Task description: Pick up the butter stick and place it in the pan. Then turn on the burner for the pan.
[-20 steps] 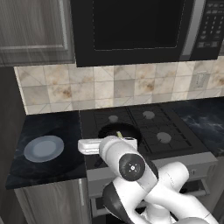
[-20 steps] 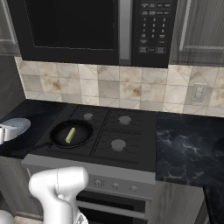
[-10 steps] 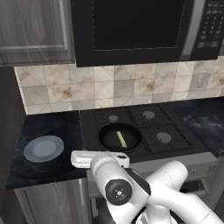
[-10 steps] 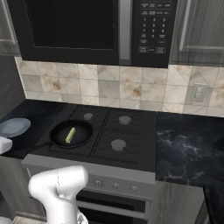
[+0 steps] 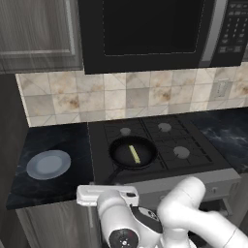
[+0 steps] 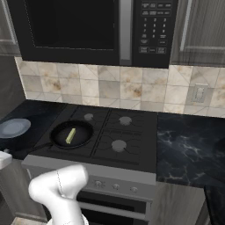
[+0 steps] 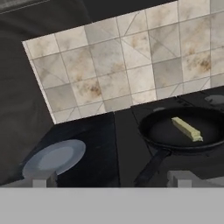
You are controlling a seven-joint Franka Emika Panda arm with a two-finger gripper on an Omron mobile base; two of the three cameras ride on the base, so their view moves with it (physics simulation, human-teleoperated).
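The butter stick [image 5: 134, 154] is a thin pale-yellow bar lying flat inside the pan [image 5: 121, 157]. This round black pan sits on the stove's front left burner, its handle pointing toward the front edge. Both show from the other side as the butter stick [image 6: 70, 135] in the pan [image 6: 59, 137], and close up as the butter stick [image 7: 187, 129] in the pan [image 7: 153, 131]. My gripper [image 7: 113, 181] is open and empty. It hangs low in front of the stove's front left corner, clear of the pan handle [image 7: 151, 168]. Its white hand [image 5: 107, 195] sits in front of the counter edge.
A flat grey-blue plate [image 5: 48, 163] rests on the dark counter left of the stove. A row of knobs [image 6: 115, 186] runs along the stove's front panel. A microwave [image 5: 145, 29] hangs above the burners, with a tiled wall behind.
My hand has drawn back from beside the pan and dropped down toward the stove's front edge. The butter stick stays in the pan. The jaws remain open.
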